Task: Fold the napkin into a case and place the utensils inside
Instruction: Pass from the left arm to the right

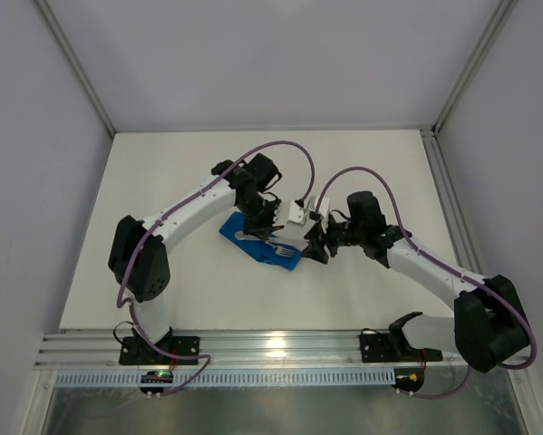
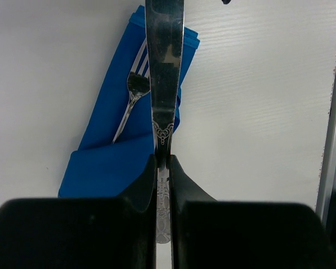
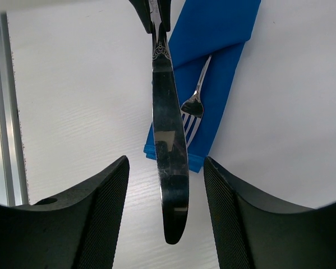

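Silver and polished, the slim silver metal table knife (image 2: 165, 67) is stiff, fairly light and slippery, so I judge a firm pinch on the patterned handle, where it is thicker, safer than one on the smooth blade; the left end effector (image 2: 162, 168) is clenched on exactly that handle, blade pointing away from it. The knife is held up in the air above the narrow bright blue folded cloth case (image 2: 109, 168), with the blade clear of the cloth. The small silver four-tined metal fork (image 2: 135, 92) rests on the case, its handle tucked under the fold and its tines out; the soft, limp cloth would probably shift or unfold if dragged. The right end effector (image 3: 166, 163) is released, its fingers spread on either side of the blade tip and clear of it. Both arms reach forward and bend inward over the white table (image 2: 257, 112), so the two end effectors face each other across the case near the middle.
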Controlling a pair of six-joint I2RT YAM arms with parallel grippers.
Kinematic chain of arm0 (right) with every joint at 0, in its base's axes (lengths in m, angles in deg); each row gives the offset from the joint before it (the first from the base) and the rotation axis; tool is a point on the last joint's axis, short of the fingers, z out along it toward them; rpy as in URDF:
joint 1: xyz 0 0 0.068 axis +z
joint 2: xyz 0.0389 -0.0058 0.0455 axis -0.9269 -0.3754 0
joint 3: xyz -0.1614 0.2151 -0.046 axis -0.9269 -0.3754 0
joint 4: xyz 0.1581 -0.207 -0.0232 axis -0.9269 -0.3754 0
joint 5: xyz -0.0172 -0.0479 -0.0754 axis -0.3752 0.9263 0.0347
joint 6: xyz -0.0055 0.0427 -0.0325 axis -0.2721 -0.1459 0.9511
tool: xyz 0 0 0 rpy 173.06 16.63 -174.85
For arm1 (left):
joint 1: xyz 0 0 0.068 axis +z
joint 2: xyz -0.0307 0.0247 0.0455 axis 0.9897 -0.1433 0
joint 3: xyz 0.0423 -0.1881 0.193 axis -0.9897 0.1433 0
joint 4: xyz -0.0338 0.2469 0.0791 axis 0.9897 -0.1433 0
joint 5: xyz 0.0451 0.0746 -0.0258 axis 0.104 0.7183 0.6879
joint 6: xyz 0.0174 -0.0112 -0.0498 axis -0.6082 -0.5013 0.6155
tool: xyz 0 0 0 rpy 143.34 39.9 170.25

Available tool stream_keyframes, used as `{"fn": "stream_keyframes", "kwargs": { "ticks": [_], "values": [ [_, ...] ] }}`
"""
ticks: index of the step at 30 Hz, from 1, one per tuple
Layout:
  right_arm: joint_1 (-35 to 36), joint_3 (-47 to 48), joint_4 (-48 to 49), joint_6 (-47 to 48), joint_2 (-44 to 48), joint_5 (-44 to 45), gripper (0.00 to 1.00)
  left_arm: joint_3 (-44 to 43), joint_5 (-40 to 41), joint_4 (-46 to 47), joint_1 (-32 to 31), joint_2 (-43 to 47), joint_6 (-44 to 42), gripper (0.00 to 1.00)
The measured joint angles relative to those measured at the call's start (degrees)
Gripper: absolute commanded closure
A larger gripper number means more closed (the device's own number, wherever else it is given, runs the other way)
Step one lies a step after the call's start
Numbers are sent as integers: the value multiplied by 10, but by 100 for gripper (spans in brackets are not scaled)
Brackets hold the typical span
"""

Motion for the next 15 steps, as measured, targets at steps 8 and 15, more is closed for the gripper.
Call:
{"fn": "stream_keyframes", "kwargs": {
  "ticks": [8, 15],
  "values": [
    [-1, 8, 7, 7, -14, 0, 68, -1, 0, -4, 2, 0, 2, 100],
    [-2, 12, 10, 8, -24, -4, 85, -2, 2, -6, 4, 0, 0, 100]
  ]
}}
